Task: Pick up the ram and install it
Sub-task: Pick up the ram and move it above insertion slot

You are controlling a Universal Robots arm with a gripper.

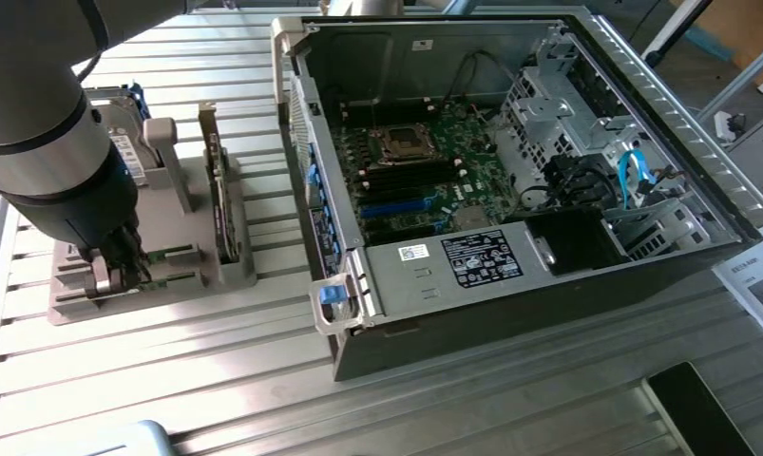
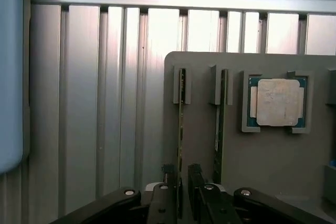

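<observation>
The ram [image 2: 181, 124] is a thin green stick standing on edge in a slot of the grey holder [image 2: 202, 129]. My gripper [image 2: 181, 171] is lowered over the middle of it, open, with one finger on each side of the stick and a small gap to each. A look-alike second green stick [image 2: 220, 129] stands in the neighbouring slot. In the exterior view the gripper [image 1: 118, 271] reaches down into the holder [image 1: 77, 309] at the exterior view's left. The open computer case [image 1: 533, 285] lies to its right, with the motherboard [image 1: 413, 176] exposed.
A processor chip [image 2: 278, 102] sits in a recess of the holder beside the sticks. A taller card with a metal bracket [image 1: 219, 190] stands upright between the gripper and the case. A pale blue object [image 2: 10, 77] lies on the ribbed metal table. A dark flat slab [image 1: 698, 413] rests at the front right.
</observation>
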